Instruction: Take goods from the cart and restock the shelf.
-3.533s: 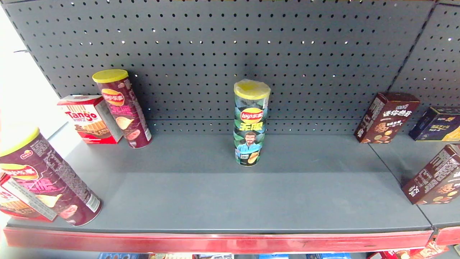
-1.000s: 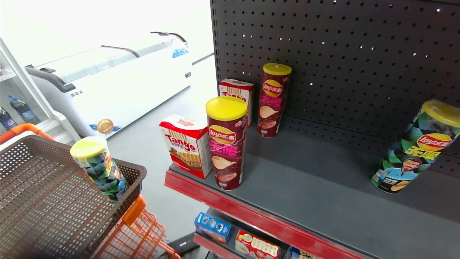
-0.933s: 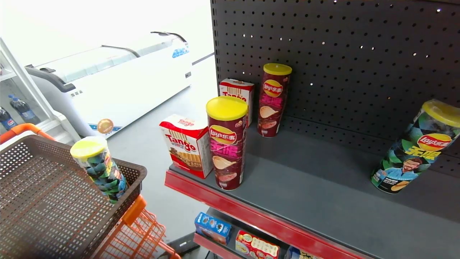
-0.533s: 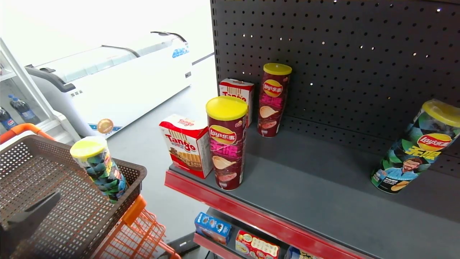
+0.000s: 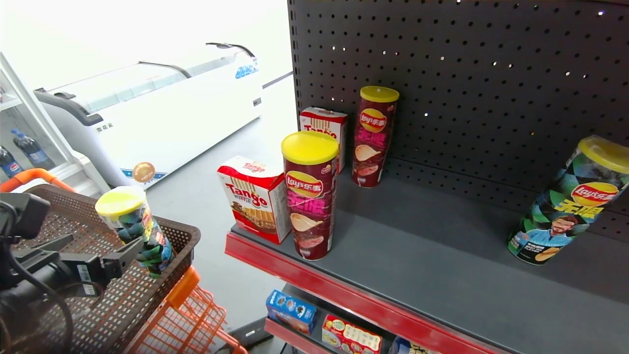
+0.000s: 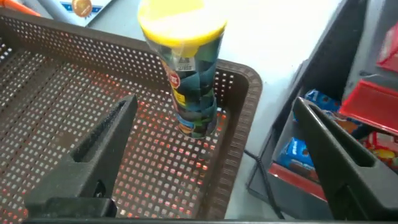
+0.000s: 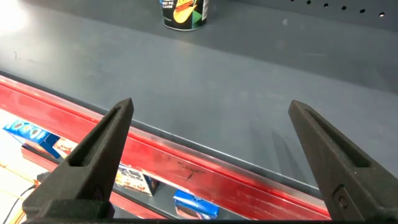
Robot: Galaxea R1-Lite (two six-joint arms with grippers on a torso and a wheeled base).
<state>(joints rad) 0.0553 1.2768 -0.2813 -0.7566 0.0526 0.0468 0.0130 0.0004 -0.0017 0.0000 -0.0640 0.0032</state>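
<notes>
Shelf (image 5: 417, 255): holding red cans (image 5: 309, 196) and boxes (image 5: 255, 199).
Basket (image 5: 189, 236): sitting beside shelf.
Green can (image 5: 135, 226): standing in basket corner.
Left gripper (image 6: 216, 106): hanging wide open near green can.
Right gripper (image 7: 211, 107): hanging wide open over shelf.

Both the left gripper (image 6: 214, 106) and the right gripper (image 7: 211, 107) are showing matte black, wedge-shaped fingers (image 6: 93, 155). Behind the left gripper, black cables (image 5: 60, 302) are looping past a white barcode sticker (image 5: 84, 279) and a boxy black block (image 5: 23, 214)
</notes>
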